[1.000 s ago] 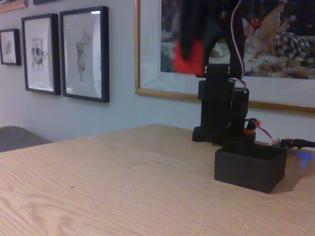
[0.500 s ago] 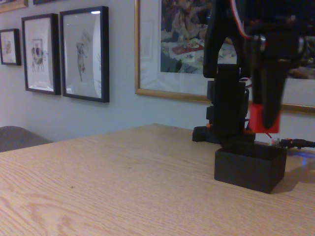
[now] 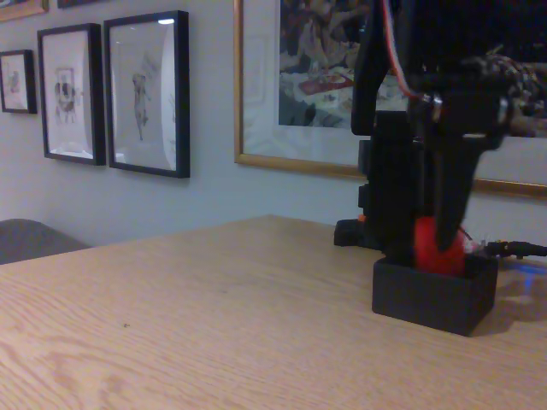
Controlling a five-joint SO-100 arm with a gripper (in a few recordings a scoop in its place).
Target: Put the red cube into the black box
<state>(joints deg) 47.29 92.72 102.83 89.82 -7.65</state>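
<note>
The red cube (image 3: pixel 428 248) hangs at the rim of the black box (image 3: pixel 432 301), its lower part dipping behind the box's front wall. My black gripper (image 3: pixel 439 249) comes down from above and is shut on the cube. One dark finger (image 3: pixel 451 209) crosses in front of the cube's right side. The picture is a little blurred around the cube. The box stands on the wooden table (image 3: pixel 214 316) at the right, just in front of the arm's base (image 3: pixel 389 201).
Wires and a small connector (image 3: pixel 511 248) lie on the table behind the box at the far right. Framed pictures (image 3: pixel 145 92) hang on the wall behind. A grey chair back (image 3: pixel 32 237) shows at the left edge. The table's left and front lie bare.
The gripper has swung from high on the left over to the box and come down. The cube has dropped from above the box to its rim.
</note>
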